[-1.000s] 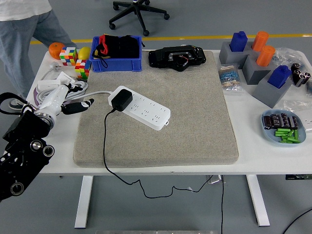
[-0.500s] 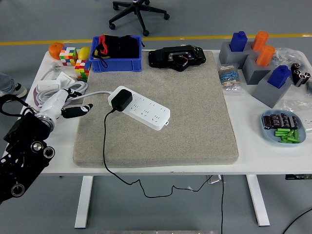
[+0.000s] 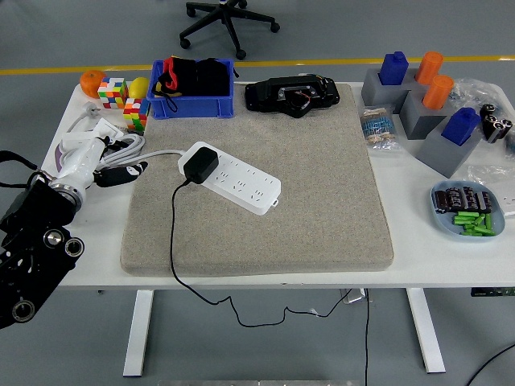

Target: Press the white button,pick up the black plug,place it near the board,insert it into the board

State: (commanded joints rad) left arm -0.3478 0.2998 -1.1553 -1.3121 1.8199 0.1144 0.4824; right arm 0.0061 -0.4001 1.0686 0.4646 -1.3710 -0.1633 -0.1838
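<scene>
A white power strip (image 3: 238,180) lies slantwise on the grey mat (image 3: 322,201). The black plug (image 3: 198,165) sits in the strip's left end, and its black cable (image 3: 173,241) runs down over the table's front edge. My left hand (image 3: 109,165) hovers at the mat's left edge, a hand's width left of the plug. Its dark-tipped fingers (image 3: 129,170) are stretched out and hold nothing. The white button cannot be made out on the strip. My right arm is out of the picture.
A blue bin (image 3: 193,92) with black items and a black device (image 3: 291,95) stand at the back. Puzzle cubes (image 3: 122,100), an orange and white cables crowd the back left. Grey blocks with blue and orange pegs (image 3: 422,100) and a blue dish (image 3: 468,211) fill the right side.
My left hand has drawn back to the left and slightly up, away from the plug. The person at the table's far left has walked out of the picture.
</scene>
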